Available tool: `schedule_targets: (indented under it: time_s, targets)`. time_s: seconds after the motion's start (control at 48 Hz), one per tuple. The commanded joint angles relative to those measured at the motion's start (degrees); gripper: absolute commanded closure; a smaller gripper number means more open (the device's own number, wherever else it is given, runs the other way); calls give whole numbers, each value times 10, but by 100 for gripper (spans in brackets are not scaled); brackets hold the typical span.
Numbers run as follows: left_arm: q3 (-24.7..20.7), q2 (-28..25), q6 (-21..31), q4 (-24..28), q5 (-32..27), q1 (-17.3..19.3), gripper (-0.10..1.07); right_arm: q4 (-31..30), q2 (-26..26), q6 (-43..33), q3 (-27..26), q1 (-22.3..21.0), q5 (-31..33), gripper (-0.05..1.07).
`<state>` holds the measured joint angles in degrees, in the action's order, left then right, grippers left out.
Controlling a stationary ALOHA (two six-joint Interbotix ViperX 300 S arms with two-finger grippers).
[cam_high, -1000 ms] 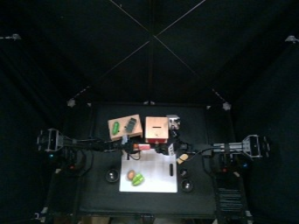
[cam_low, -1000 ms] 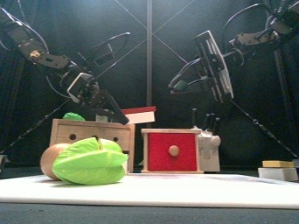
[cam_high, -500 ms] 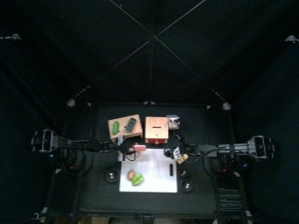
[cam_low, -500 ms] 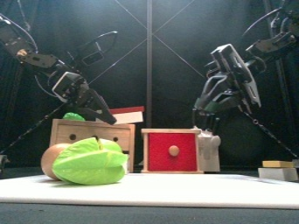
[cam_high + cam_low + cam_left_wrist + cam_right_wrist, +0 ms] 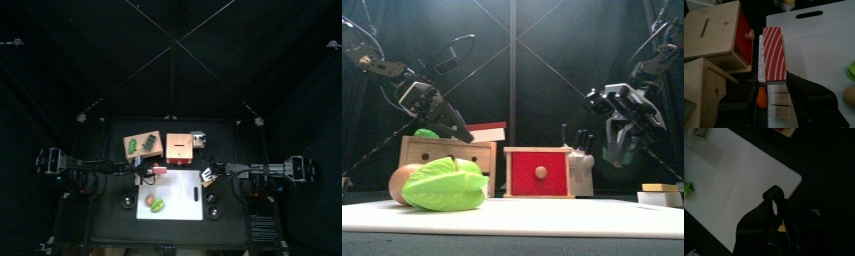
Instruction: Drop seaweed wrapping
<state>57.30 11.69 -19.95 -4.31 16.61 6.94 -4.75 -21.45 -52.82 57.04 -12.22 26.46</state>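
One red-and-white striped sushi block (image 5: 773, 60) sits pinched in the left hand (image 5: 775, 92) above the board (image 5: 817, 45).

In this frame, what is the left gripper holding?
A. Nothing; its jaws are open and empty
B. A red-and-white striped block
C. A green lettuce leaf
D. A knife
B. The left wrist view shows the left gripper shut on a red-and-white striped block, above the edge of the white cutting board; the front view shows the same block held in the air.
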Motion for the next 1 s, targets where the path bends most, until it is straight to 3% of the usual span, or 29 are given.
schedule_targets:
  time_s: [0.0, 0.438, 0.979]
  targets:
    - [-7, 3, 1, -2, 4, -1, 39, -2, 3, 0, -3, -15, 5, 42]
    - [-7, 2, 1, -4, 4, -1, 39, -34, 70, 1, -18, -25, 4, 35]
    - [-7, 1, 1, -4, 3, -1, 39, -49, 75, 1, -20, -24, 1, 7]
